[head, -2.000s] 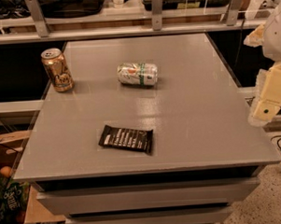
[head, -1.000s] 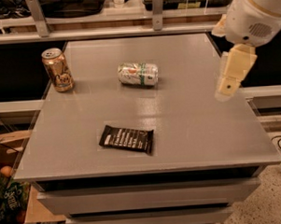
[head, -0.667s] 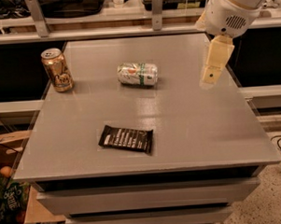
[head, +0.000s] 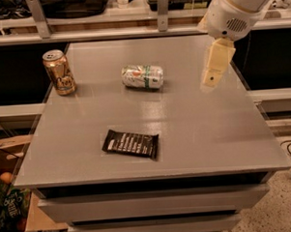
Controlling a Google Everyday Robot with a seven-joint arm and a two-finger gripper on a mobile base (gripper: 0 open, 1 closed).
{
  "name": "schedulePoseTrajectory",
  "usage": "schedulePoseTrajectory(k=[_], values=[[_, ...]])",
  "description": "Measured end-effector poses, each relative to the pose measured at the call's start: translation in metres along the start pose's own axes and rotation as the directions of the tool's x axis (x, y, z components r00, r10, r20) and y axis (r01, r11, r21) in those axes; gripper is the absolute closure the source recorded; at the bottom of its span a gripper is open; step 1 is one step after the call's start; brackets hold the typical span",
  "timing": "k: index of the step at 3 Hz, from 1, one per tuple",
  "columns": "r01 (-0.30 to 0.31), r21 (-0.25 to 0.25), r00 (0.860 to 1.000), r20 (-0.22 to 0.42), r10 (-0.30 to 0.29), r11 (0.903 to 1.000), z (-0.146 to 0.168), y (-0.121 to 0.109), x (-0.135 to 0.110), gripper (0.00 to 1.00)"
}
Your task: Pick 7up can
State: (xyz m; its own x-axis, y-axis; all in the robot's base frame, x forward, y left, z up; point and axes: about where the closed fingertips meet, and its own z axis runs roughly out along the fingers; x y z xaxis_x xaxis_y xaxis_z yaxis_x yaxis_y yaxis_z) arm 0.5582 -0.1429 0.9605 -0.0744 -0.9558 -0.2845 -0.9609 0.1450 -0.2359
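One 7up can [head: 143, 77] lying, end effector [head: 211, 79] rightward

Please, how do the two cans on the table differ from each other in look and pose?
The 7up can is silver-white with green markings; the gold-brown can is golden. The 7up can lies on its side near the middle; the gold-brown can stands upright at the far left edge. The gripper hangs above the right rear of the table, nearer the 7up can, touching neither. Both are small drink cans on this grey table.
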Motion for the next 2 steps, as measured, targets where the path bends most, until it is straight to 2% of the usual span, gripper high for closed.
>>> schedulePoseTrajectory(k=[2], values=[[0.081, -0.024, 0.996, 0.051, -0.08, 0.9964, 0.041, -0.032, -0.049, 0.0]])
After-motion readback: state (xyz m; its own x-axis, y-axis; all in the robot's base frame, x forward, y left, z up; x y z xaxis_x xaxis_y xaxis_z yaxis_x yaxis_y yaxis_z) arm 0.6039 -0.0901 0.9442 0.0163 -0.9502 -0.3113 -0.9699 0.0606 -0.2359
